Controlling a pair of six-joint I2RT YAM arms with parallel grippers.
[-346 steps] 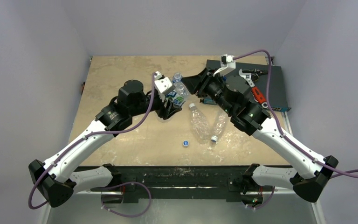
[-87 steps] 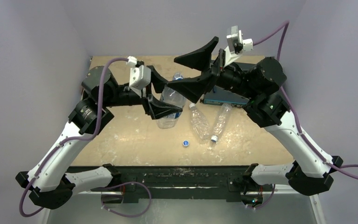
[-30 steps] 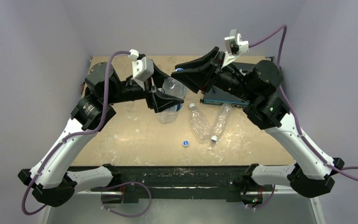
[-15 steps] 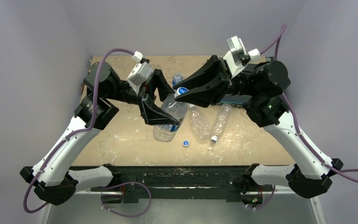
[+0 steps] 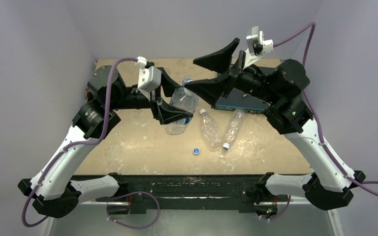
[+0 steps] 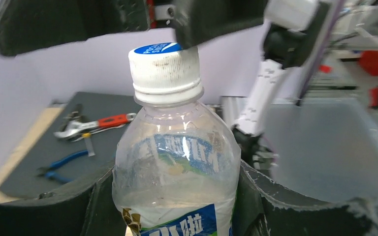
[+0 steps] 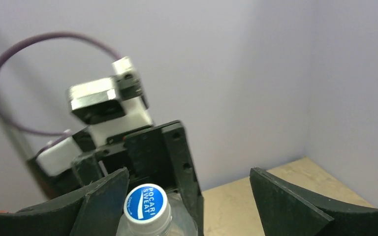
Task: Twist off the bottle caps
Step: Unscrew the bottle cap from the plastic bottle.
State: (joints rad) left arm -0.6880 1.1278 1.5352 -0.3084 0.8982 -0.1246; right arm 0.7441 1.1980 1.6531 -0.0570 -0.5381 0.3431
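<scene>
Within spread right pincer [image 7: 188,171], bottle cap [image 7: 146,202]

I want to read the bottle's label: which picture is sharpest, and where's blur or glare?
Left wrist view: bottle and cap fairly sharp, no glare across the label, tools behind blurred. Right wrist view: cap's blue top readable, background soft. Top view: evenly lit, label too small to read.

Blue-topped cap [image 7: 146,202] between wide-apart jaws
</scene>
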